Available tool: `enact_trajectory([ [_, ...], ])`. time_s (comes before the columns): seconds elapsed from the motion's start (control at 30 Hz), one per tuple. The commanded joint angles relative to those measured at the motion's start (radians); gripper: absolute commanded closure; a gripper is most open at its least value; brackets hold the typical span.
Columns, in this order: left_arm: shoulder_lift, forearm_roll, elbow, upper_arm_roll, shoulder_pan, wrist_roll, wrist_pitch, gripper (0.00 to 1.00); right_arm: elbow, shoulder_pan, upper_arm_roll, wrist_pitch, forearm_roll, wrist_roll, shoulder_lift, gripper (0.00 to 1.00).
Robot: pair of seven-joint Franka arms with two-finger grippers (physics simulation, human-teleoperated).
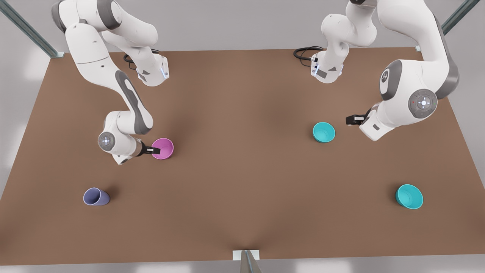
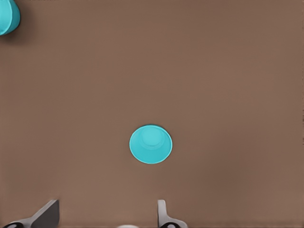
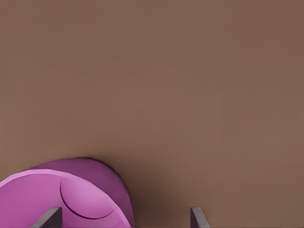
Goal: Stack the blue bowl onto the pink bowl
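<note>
Right gripper (image 1: 154,151) fingers (image 3: 49,218) are spread, one tip over the pink bowl (image 1: 163,148) rim, the other outside its wall; no squeeze yet. Left gripper (image 1: 350,120) fingers (image 2: 163,213) are also parted, hovering near the blue bowl (image 1: 324,132), which sits upright on the table (image 1: 242,182) toward the front view's right.

My read: the step is the pink bowl pickup. Centre one right finger inside the rim, descend straight, close gently. Don't confuse the blue bowl with the flared teal bowl (image 1: 409,196). Lavender cup (image 1: 96,197) is well clear.
</note>
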Motion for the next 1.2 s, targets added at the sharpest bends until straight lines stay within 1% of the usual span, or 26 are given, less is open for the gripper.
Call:
enact_trajectory([
  [0.0,0.0,0.0,0.004,0.001,0.001,0.006,-0.02,0.0,-0.012,0.0,0.0,0.094,0.003,-0.059,0.0,0.0],
  [0.17,0.006,0.001,0.005,0.001,0.001,0.007,-0.023,0.0,-0.044,-0.001,0.002,0.092,0.003,-0.059,0.009,0.0],
  [0.2,0.009,0.001,0.005,0.002,0.001,0.006,-0.029,0.0,-0.042,0.0,0.002,0.091,0.003,-0.059,0.008,0.12],
  [0.23,0.009,0.0,0.005,0.002,0.001,0.006,-0.031,0.0,-0.042,0.002,0.0,0.089,0.003,-0.06,0.009,0.31],
  [0.27,0.009,0.0,0.005,0.002,0.001,0.006,-0.031,0.0,-0.041,0.002,0.0,0.085,0.003,-0.059,0.009,0.47],
  [0.3,0.009,0.0,0.005,0.002,0.001,0.006,-0.031,0.0,-0.039,0.003,0.002,0.083,0.003,-0.056,0.009,0.54],
  [0.33,0.009,0.0,0.005,0.002,0.001,0.006,-0.031,0.0,-0.036,0.003,0.002,0.079,0.003,-0.056,0.008,0.69],
  [0.37,0.009,0.0,0.005,0.002,0.001,0.006,-0.034,0.0,-0.035,0.003,0.002,0.079,0.003,-0.056,0.009,0.76],
  [0.4,0.009,-0.003,0.005,0.002,0.001,0.006,-0.035,0.0,-0.033,0.003,0.003,0.079,0.003,-0.059,0.009,0.79],
  [0.53,0.014,-0.005,0.007,0.002,0.001,0.006,-0.034,0.0,-0.022,0.015,0.022,0.076,0.0,-0.067,0.013,0.79],
  [0.57,0.014,-0.005,0.007,0.002,0.001,0.006,-0.034,0.0,0.013,0.018,0.032,0.028,0.0,-0.06,0.009,0.79],
  [0.63,0.014,-0.005,0.007,0.002,0.001,0.004,-0.034,0.0,0.045,0.026,0.078,0.019,0.006,-0.028,0.006,0.79],
  [0.67,0.014,-0.005,0.008,0.002,0.001,0.004,-0.034,0.0,0.082,0.061,0.1,0.017,0.016,0.059,0.009,0.79],
  [0.7,0.014,-0.005,0.014,0.002,0.001,0.004,-0.035,0.0,0.143,0.107,0.146,0.017,0.018,0.212,0.028,0.79],
  [0.73,0.014,-0.005,0.014,0.002,0.001,0.004,-0.035,0.0,0.224,0.149,0.186,0.019,0.018,0.355,0.077,0.79],
  [0.87,0.023,-0.005,0.016,0.001,0.001,0.006,-0.035,0.0,0.559,0.365,0.186,0.023,0.021,0.76,0.293,0.79],
  [0.93,0.024,-0.006,0.016,0.002,0.001,0.006,-0.041,0.0,0.697,0.457,0.183,0.023,0.01,0.903,0.384,0.79],
  [1.0,0.024,-0.006,0.016,0.002,0.001,0.004,-0.041,0.0,0.803,0.517,0.178,0.022,0.004,0.978,0.467,0.79],
  [1.03,0.026,-0.006,0.016,0.001,0.001,0.004,-0.041,0.0,0.826,0.548,0.16,0.022,0.004,0.981,0.496,0.79],
  [1.13,0.026,-0.006,0.016,0.002,0.001,0.004,-0.041,0.0,0.841,0.572,0.155,0.028,0.003,0.981,0.545,0.79],
  [1.17,0.026,-0.006,0.016,0.002,0.001,0.004,-0.041,0.0,0.844,0.589,0.138,0.03,0.003,0.981,0.562,0.79],
])
